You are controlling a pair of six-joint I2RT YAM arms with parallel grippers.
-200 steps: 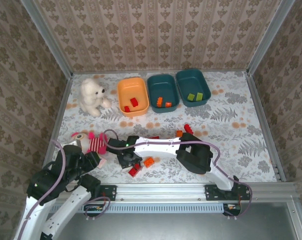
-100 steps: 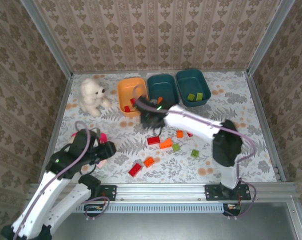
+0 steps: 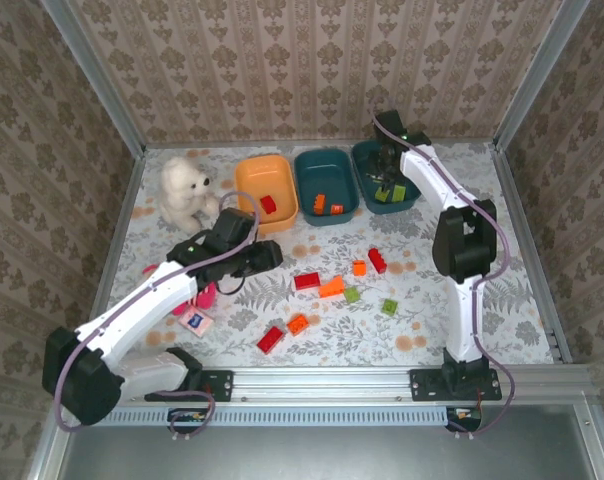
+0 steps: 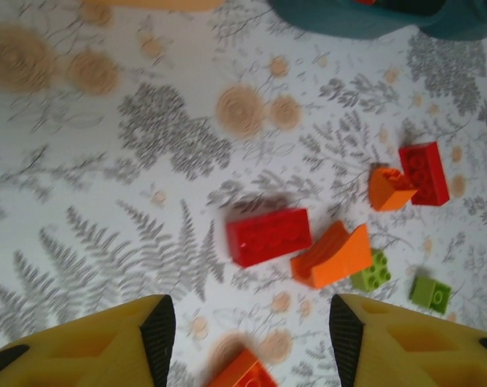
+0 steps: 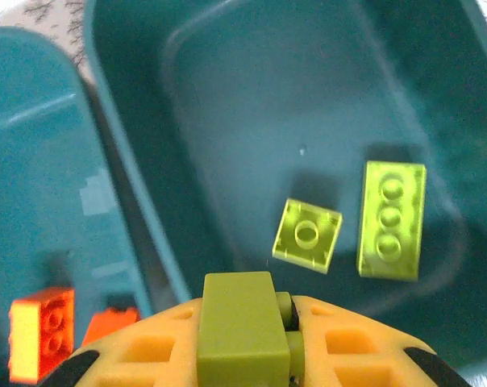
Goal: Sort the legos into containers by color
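Right wrist: right gripper point(image 5: 242, 345) clenched on lime brick point(image 5: 237, 322) above right teal tub point(image 5: 251, 97); colour matches two greens point(image 5: 308, 234) inside.
Left wrist: left gripper point(image 4: 247, 326) released, moving above and to the left of red brick point(image 4: 268, 235) on table point(image 4: 106, 161), not yet lined up for pick.

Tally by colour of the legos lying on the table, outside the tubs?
Red bricks: 3
Orange bricks: 3
Lime green bricks: 2
Total: 8

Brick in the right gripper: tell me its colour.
The brick is lime green, clearest in the right wrist view.
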